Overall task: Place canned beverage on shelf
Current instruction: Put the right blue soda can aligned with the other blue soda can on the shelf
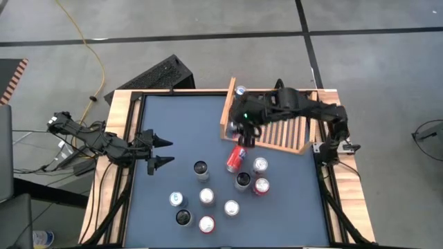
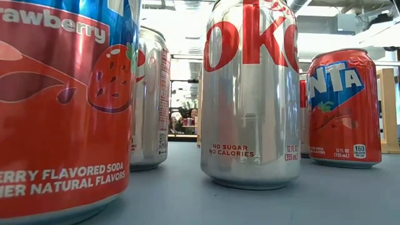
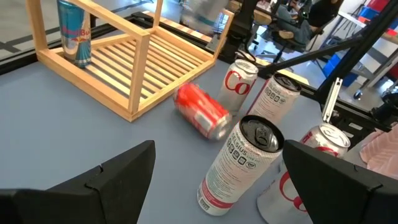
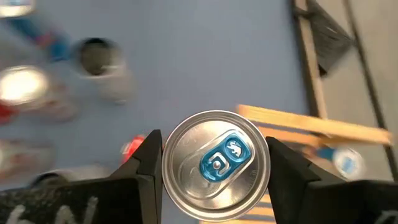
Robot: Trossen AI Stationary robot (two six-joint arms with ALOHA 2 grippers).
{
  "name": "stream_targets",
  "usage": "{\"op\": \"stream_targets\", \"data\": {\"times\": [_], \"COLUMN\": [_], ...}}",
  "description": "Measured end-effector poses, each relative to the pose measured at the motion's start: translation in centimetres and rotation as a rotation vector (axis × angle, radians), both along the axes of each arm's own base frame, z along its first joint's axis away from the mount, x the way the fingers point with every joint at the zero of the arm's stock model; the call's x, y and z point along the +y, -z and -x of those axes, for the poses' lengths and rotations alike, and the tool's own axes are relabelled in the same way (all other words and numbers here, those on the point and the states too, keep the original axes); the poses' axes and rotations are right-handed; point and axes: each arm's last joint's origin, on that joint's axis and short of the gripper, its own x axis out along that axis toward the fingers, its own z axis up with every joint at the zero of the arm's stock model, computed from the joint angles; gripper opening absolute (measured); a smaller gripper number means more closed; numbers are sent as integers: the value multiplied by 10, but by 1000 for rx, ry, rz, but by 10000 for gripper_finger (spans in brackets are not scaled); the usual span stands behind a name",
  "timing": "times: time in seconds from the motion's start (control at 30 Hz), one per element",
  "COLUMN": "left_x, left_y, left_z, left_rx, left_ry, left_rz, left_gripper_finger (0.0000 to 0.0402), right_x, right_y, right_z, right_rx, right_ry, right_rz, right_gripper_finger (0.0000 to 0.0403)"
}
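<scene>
Right gripper (image 4: 214,163), jaws clamped on a blue-tabbed can (image 4: 216,166), above the near-left corner of the wooden shelf (image 1: 280,133). One can (image 1: 240,90) stands in its far-left corner. Left gripper (image 1: 160,153), jaws apart, waits at the table's left edge.

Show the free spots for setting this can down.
Most of the shelf's slatted base lies bare; only one can stands in its far corner. The mat's far-left stretch beside the left gripper is open too. The near-middle can cluster is crowded.
</scene>
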Motion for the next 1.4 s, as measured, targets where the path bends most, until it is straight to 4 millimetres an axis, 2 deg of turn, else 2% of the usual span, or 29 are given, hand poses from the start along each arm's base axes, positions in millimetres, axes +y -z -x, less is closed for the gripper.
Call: {"op": "stream_targets", "data": {"times": [0.1,0.2,0.3,0.4,0.6,0.7,0.9,1.03,1.23,1.4], "left_x": [0,0,0,0,0,1,1,2,2,2], "left_y": [0,0,0,0,2,3,3,4,4,3], "left_z": [0,0,0,0,0,0,0,0,0,0], "left_rx": [1,0,0,2,21,25,22,30,30,27], "left_ry": [-11,-14,-16,-15,-23,-36,-61,-61,-67,-84], "left_rz": [-3,-4,-4,-4,-12,-16,-15,-19,-22,-26], "left_gripper_finger": [341,341,341,341,341,341,341,341,341,341], "right_x": [-24,-50,-76,-100,-134,-148,-163,-157,-154,-158], "right_y": [3,11,27,35,65,69,77,80,117,134], "right_z": [1,-7,-16,-14,-24,-23,-19,-6,0,10], "right_rx": [23,42,93,117,203,195,107,89,23,6], "right_ry": [73,122,167,193,205,220,212,226,245,268], "right_rz": [2,7,10,-35,-83,-97,-175,-166,-144,-138], "right_gripper_finger": [177,177,177,177,177,177,177,177,177,177]}}
